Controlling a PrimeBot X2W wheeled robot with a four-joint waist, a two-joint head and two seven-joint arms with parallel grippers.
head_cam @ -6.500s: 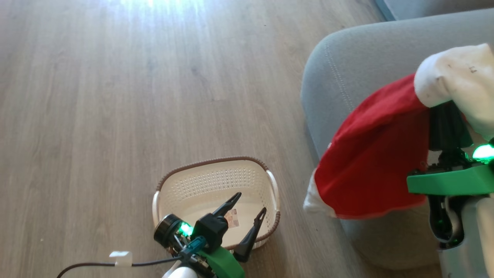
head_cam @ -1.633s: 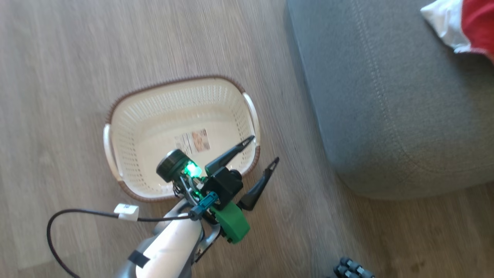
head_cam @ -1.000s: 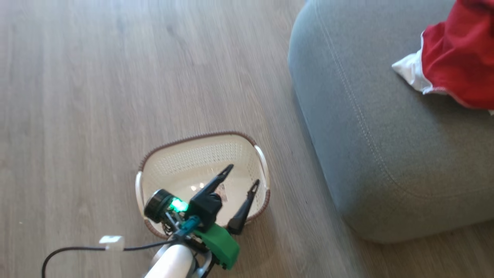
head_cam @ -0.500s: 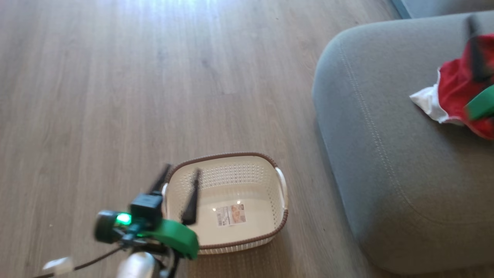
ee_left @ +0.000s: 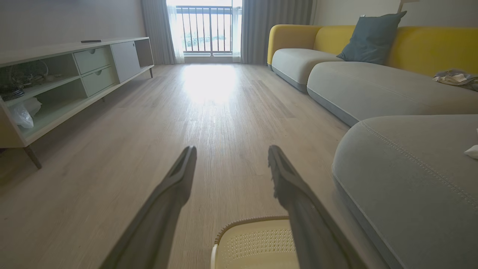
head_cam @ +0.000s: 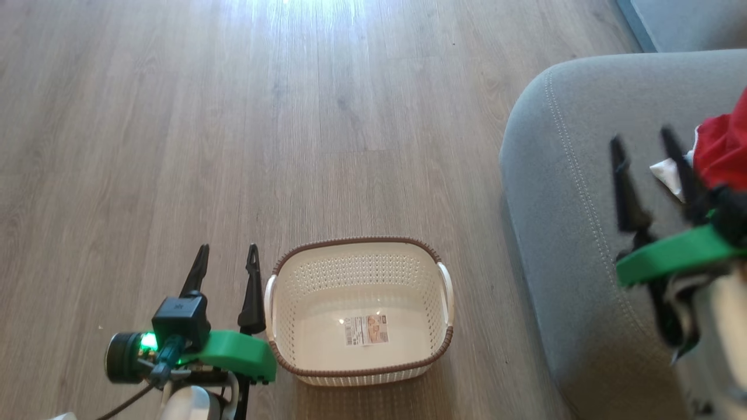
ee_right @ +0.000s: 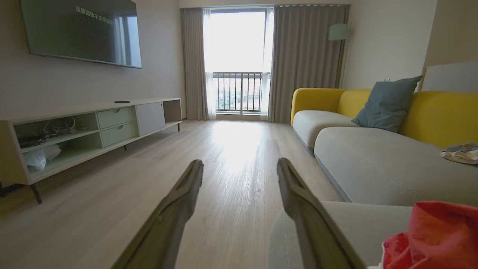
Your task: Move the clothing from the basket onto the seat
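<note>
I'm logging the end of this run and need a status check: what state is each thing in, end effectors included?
basket: upright on the floor, no clothing inside.
clothing: lying on the seat, held by nothing.
seat: bearing the clothing.
left end effector: open, empty, left of the basket in the head view.
right end effector: open, empty, over the seat beside the clothing.

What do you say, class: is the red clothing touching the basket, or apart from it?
Apart. The head view shows the clothing lying on the seat at the right and the basket standing on the floor, with bare seat between them.
</note>
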